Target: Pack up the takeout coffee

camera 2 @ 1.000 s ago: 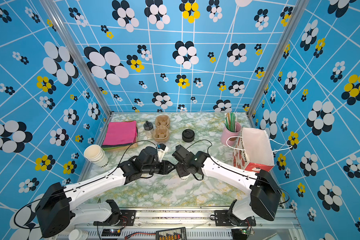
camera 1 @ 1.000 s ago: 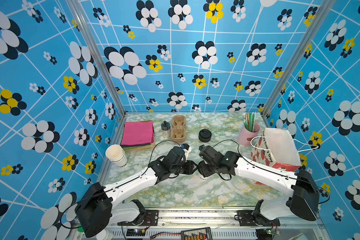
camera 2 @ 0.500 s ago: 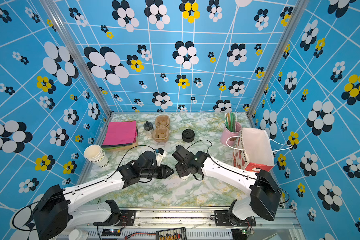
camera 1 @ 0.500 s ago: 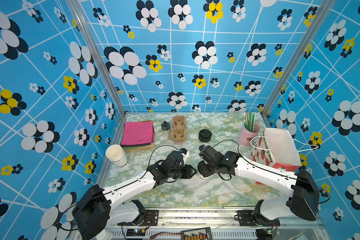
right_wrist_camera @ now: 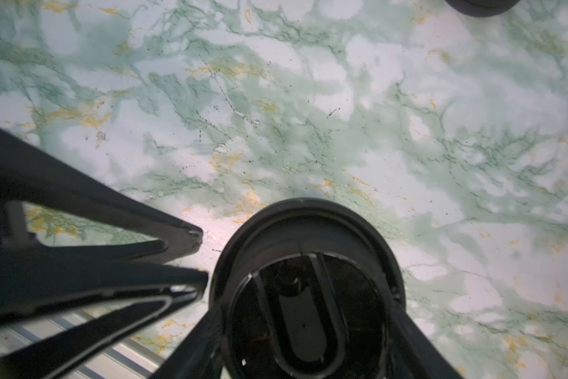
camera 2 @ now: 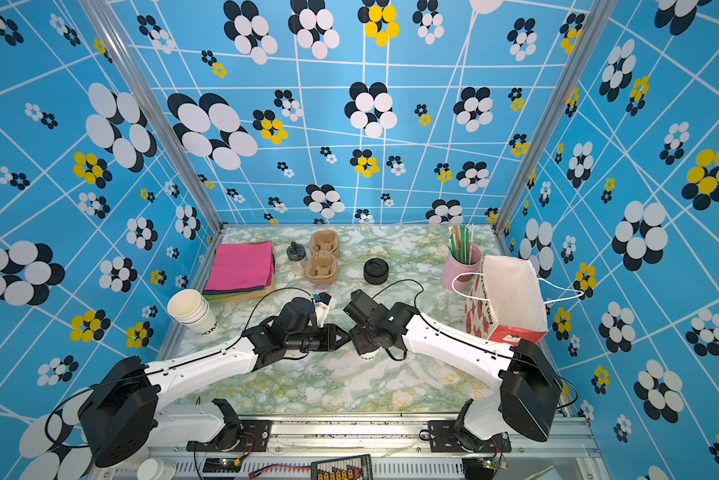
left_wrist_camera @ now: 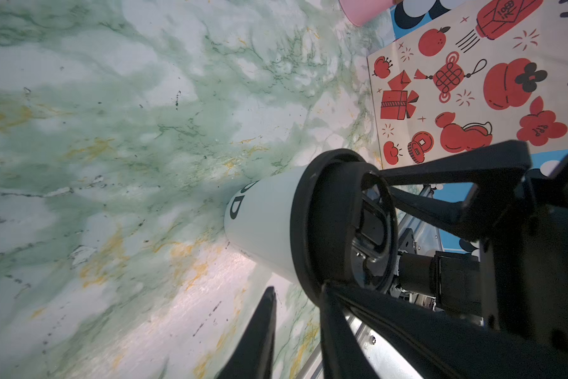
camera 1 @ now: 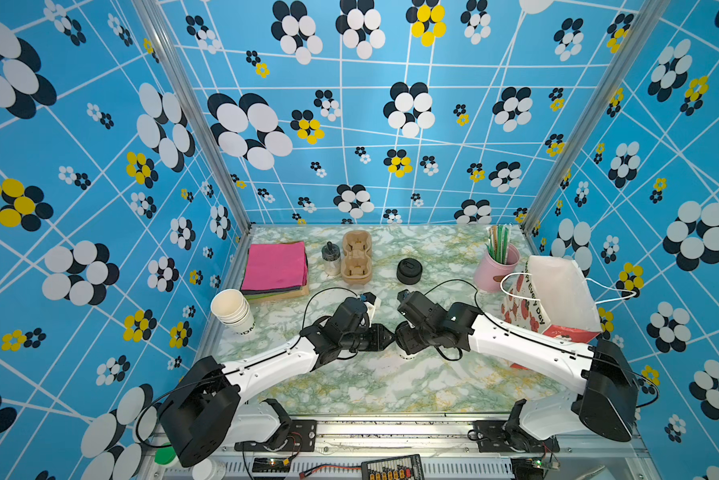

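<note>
We see the takeout coffee (left_wrist_camera: 266, 223) standing upright on the marble table (camera 1: 382, 386), slightly toward 6 o'clock from its centre, with the right gripper (right_wrist_camera: 307, 328) clamped around its black lid (right_wrist_camera: 309, 226) and the left gripper (right_wrist_camera: 202, 256), just beside it at 9 o'clock, narrowly parted and empty.

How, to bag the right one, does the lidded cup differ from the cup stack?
The lidded cup wears a black lid; the cup stack is open-topped. The lidded cup is single; the cup stack, several nested. The lidded cup sits in the right gripper; the cup stack stands free. Both are white.
</note>
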Robot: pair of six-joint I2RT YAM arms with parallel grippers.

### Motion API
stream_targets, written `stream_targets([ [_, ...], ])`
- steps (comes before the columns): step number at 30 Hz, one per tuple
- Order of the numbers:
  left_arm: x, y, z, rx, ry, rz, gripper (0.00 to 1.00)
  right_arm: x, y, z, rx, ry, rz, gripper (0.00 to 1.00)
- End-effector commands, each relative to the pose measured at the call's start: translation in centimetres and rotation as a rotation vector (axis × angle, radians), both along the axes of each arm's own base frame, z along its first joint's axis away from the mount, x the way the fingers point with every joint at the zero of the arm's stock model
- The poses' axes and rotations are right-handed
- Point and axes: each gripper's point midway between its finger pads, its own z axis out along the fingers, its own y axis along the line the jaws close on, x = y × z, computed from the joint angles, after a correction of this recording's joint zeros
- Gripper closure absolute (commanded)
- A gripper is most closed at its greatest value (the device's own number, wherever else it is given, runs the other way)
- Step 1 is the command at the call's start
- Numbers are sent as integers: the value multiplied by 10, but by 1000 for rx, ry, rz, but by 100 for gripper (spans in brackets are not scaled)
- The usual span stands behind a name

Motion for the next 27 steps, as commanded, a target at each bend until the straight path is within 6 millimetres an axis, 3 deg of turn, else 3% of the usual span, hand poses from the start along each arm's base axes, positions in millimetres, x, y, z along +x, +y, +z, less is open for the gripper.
stream_targets([
  [1,8,-6,8,-49,-9,-2,76,-86,-91,-100,-400,426,-38,60],
  [11,15,-14,6,-63,4,-14,78,-86,-90,-102,-402,429,-30,60],
  [15,16,-16,18,-89,-22,-19,78,-86,-90,-103,-402,430,-29,60],
  [22,22,-3,47,-105,-88,15,75,-86,-90,-104,-402,431,-27,60],
  [27,24,3,47,-90,-85,23,74,-86,-90,-105,-401,433,-27,61],
])
